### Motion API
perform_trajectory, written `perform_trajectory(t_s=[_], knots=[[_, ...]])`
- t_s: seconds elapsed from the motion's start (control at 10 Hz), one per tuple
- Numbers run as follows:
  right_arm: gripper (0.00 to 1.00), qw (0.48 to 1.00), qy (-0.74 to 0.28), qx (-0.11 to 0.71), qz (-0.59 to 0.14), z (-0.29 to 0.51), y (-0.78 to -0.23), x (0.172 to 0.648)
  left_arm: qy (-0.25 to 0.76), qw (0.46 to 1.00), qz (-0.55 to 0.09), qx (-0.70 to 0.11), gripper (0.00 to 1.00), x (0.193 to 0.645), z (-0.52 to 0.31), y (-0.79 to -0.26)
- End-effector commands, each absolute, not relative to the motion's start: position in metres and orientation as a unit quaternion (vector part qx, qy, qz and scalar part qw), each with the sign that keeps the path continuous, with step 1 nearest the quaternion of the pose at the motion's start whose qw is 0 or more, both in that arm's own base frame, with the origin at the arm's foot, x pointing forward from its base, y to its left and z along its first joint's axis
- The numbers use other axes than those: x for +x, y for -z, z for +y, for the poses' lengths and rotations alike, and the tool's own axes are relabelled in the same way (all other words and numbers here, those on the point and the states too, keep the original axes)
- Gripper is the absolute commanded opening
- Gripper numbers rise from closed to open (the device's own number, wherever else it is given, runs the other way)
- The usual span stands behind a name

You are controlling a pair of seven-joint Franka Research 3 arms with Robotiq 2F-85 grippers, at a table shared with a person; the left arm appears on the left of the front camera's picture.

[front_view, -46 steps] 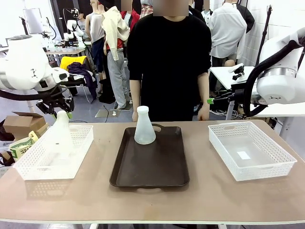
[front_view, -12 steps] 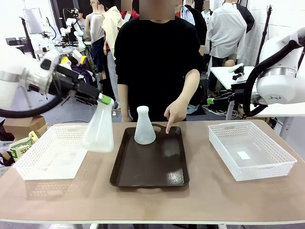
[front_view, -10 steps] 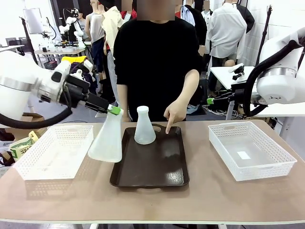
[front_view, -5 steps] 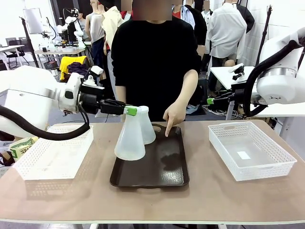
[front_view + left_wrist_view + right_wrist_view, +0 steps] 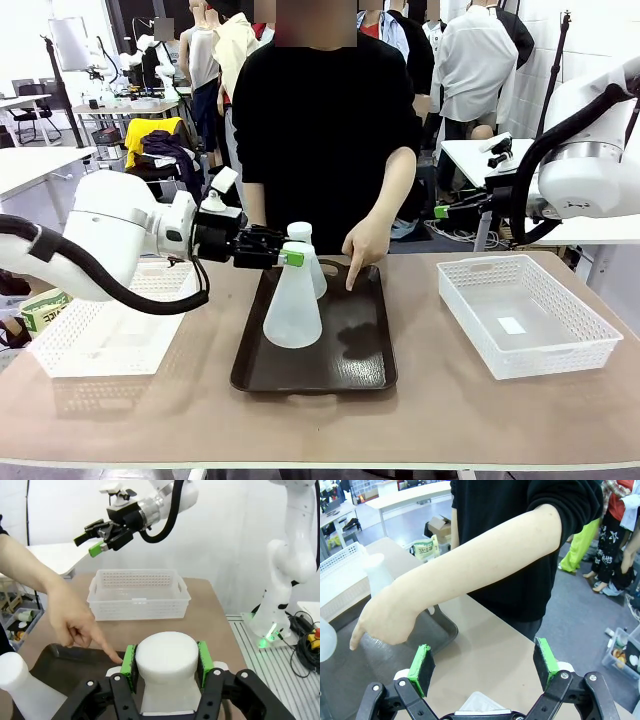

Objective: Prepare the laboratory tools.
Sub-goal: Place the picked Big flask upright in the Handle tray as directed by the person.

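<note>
My left gripper is shut on the neck of a frosted-white flask, whose wide base sits low at the left middle of the dark brown tray; contact with the tray is unclear. In the left wrist view the green pads clamp that neck. The second flask stands upright just behind, at the tray's far end, and shows as a flask at the lower left. My right gripper hangs open and empty off the table's far right side.
The person's hand points a finger down at the tray's far right part, and the forearm crosses the right wrist view. A white mesh basket lies left of the tray, another basket on the right.
My left arm has carried the flask from the left basket rightward and slightly up to over the tray area. The person's hand came in and points at the tray. The right arm has not moved.
</note>
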State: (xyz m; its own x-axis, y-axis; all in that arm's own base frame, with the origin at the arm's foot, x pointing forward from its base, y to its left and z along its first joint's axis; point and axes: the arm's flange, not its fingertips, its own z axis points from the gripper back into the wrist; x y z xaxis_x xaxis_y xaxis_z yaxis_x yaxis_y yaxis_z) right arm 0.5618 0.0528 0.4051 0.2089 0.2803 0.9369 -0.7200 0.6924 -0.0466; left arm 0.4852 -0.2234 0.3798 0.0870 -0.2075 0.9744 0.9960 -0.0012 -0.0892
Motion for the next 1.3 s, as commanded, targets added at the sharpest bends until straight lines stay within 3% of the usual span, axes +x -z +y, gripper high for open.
perform_trajectory(t_s=[0.0, 0.7, 1.2], knots=[[1.00, 0.756, -0.332, 0.206, -0.526, 0.053, -0.406, 0.559, 0.534, 0.555, -0.439, -0.462, 0.00, 0.497, -0.233, -0.369], [1.00, 0.756, -0.332, 0.206, -0.526, 0.053, -0.406, 0.559, 0.536, 0.526, -0.441, -0.492, 0.00, 0.505, -0.242, -0.341], [1.00, 0.756, -0.332, 0.206, -0.526, 0.053, -0.406, 0.559, 0.548, 0.526, -0.430, -0.488, 0.96, 0.506, -0.240, -0.340]])
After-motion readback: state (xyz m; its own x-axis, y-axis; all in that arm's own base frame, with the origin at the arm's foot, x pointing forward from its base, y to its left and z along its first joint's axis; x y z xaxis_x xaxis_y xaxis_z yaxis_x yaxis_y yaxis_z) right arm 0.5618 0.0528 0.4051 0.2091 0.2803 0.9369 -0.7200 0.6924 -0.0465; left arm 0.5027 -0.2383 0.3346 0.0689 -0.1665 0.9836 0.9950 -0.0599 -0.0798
